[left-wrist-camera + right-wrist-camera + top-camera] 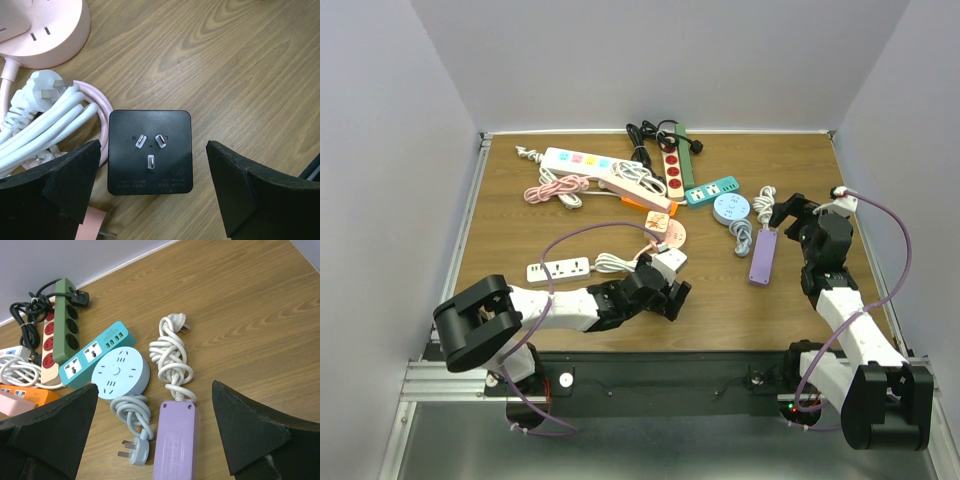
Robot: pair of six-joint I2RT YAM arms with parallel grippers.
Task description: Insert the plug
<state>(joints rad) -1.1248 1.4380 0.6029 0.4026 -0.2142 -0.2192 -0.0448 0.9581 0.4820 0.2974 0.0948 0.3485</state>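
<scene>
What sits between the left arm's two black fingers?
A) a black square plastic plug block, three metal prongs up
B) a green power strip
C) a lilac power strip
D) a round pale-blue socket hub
A: the left wrist view shows the black square plug block lying prongs-up between the open left gripper.

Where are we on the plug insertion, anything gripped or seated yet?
Done: nothing yet. The black plug lies prongs-up on the table, ungripped.
In hand: the left claw is open and straddles the plug, apparently set to close on it. The right claw hovers open above the purple power strip.
Left: grasp the plug, carry it and push it into a socket.
</scene>
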